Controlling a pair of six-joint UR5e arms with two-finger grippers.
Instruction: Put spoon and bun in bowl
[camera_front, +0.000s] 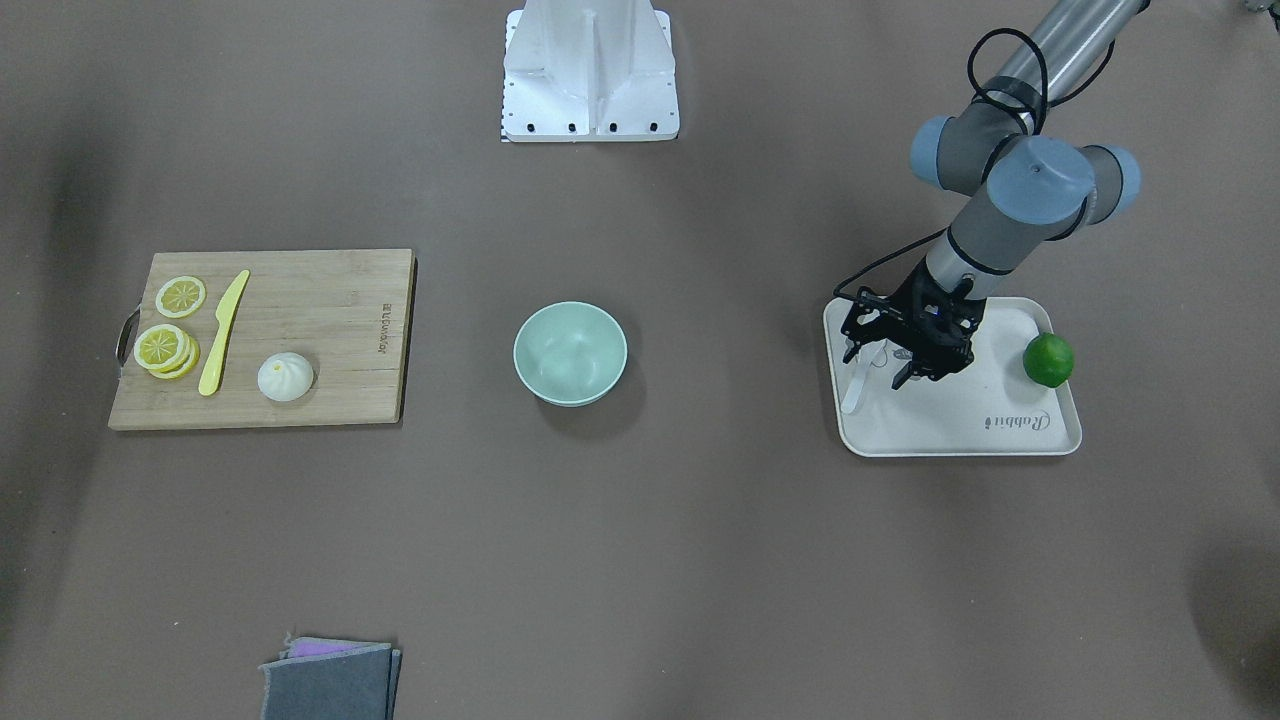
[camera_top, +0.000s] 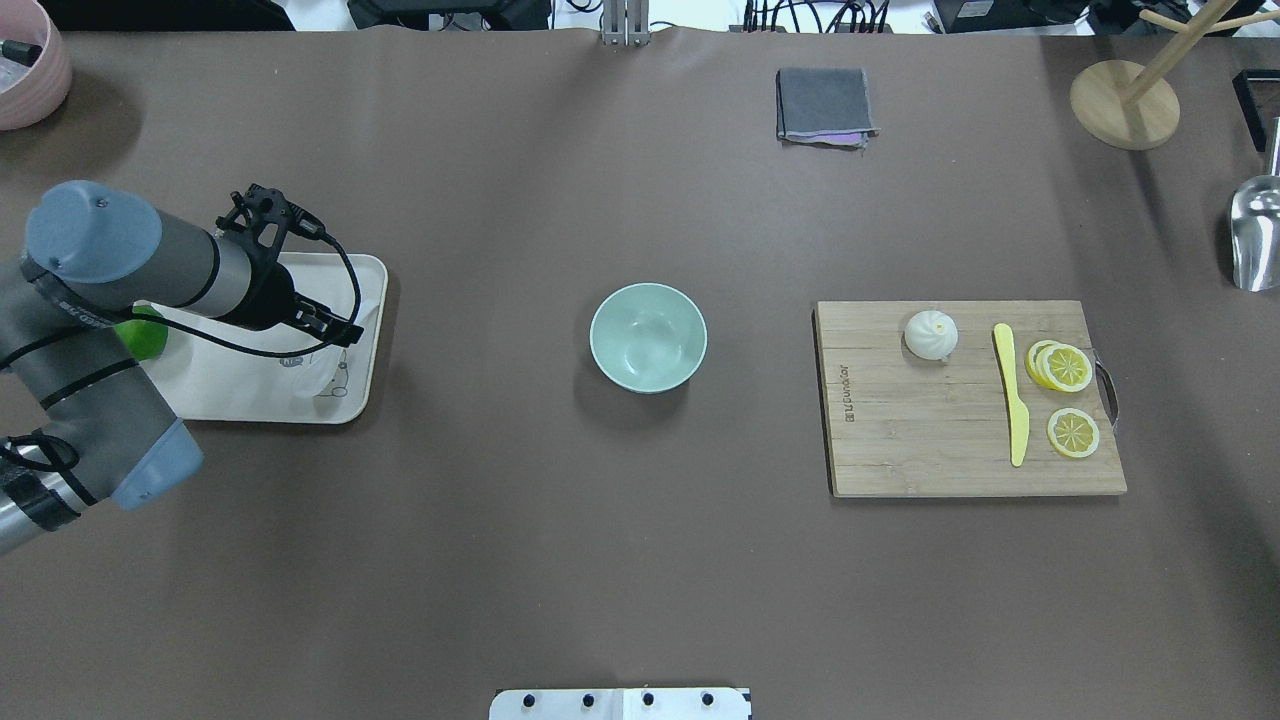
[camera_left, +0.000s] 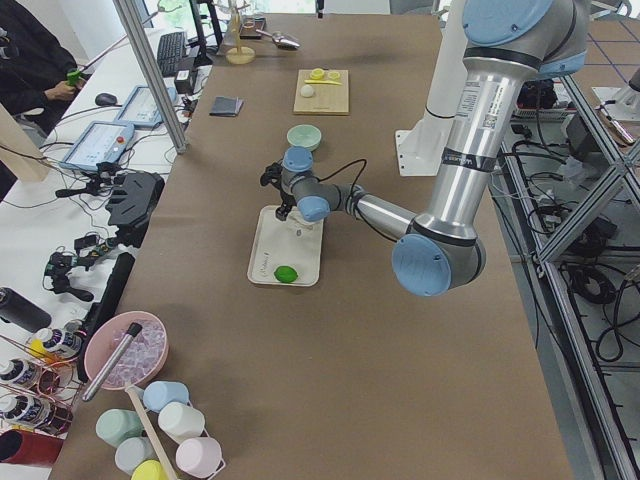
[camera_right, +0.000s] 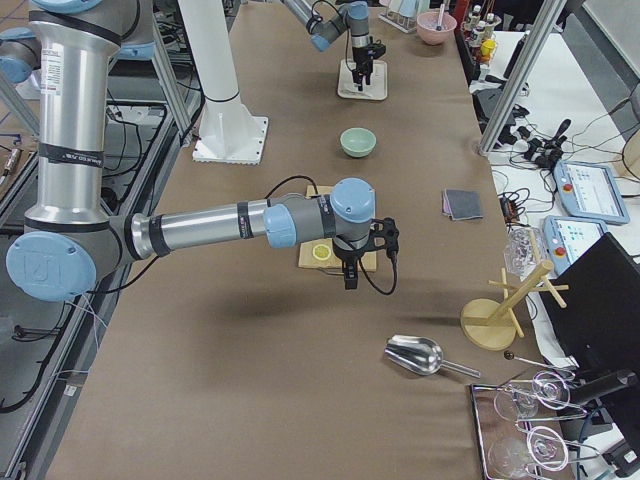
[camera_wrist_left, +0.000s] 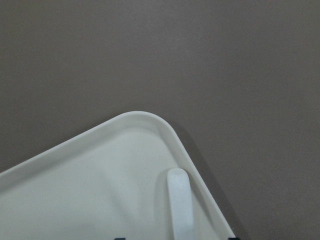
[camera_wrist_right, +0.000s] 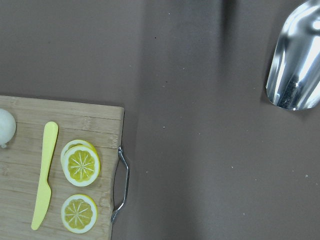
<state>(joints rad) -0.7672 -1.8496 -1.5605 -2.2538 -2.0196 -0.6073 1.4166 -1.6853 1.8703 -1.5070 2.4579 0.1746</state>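
Left end effector (camera_front: 875, 368), jaws spread wide, is hovering just above the white soup spoon (camera_wrist_left: 180, 207) lying inside the cream tray (camera_front: 940, 420) beside one rim; glossy, rigid and likely slippery, it is calling for a firm pinch across its short handle.

I'm working in a robotics lab: a robot arm (camera_left: 465, 120) at a brown-covered table (camera_left: 330, 350), with control tablets (camera_left: 100, 145), a keyboard (camera_left: 172, 50) and a metal post (camera_left: 150, 75) at the upper left.
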